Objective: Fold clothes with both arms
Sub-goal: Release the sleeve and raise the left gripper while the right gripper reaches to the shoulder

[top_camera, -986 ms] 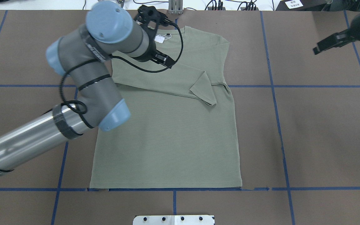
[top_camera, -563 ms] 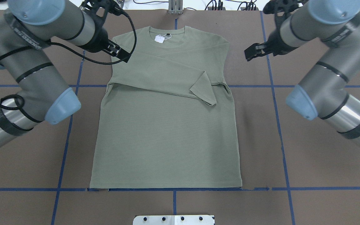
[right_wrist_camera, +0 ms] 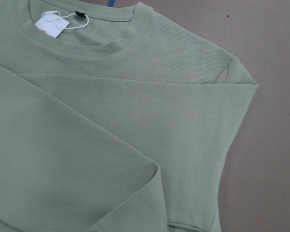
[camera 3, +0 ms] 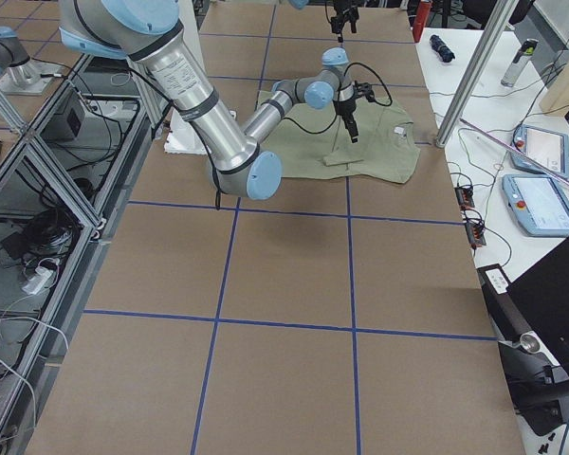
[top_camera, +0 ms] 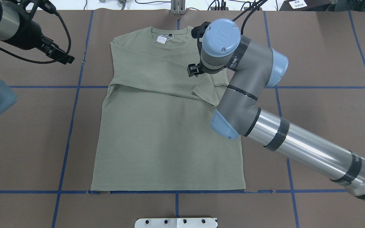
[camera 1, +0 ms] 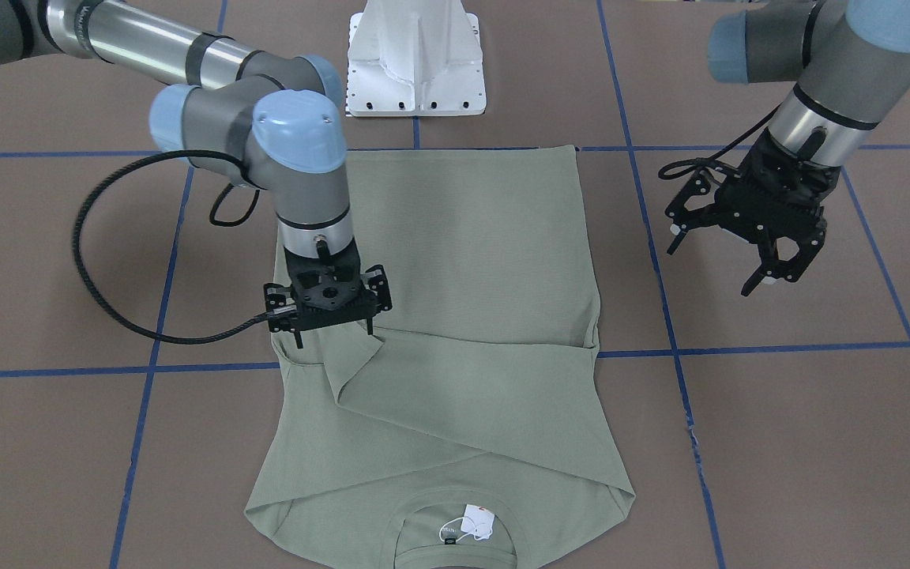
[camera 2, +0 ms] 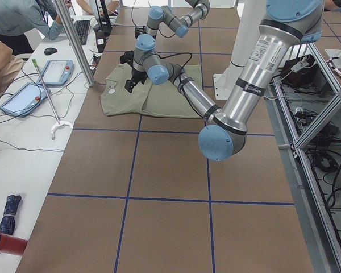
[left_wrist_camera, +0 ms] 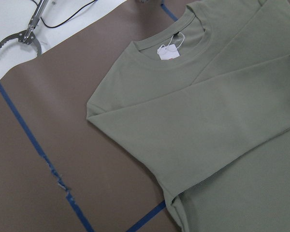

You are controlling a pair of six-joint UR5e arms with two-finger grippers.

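Observation:
The sage-green shirt [top_camera: 166, 142] lies flat on the brown table with its neck at the far edge and a white tag [top_camera: 162, 39] in the collar. Both sleeves are folded across the chest, and one cuff [top_camera: 206, 91] ends near the shirt's right side. My right gripper [camera 1: 332, 336] hangs open just over that cuff with nothing between its fingers. My left gripper [camera 1: 720, 265] is open in the air, off the shirt's left edge [top_camera: 62, 57]. In the wrist views the shirt [right_wrist_camera: 135, 121] and parts of the table show.
Blue tape lines [top_camera: 71, 126] divide the brown table into squares. The white pedestal base [camera 1: 415, 63] stands at the near edge. Cables [top_camera: 233, 4] lie along the far edge, and a grabber tool [left_wrist_camera: 19, 38] sits on the white side table, where a person [camera 2: 11, 23] leans.
My left arm has pulled back from the shirt's collar to the far left. My right arm has swung in from the right edge and now stands over the folded sleeve's cuff.

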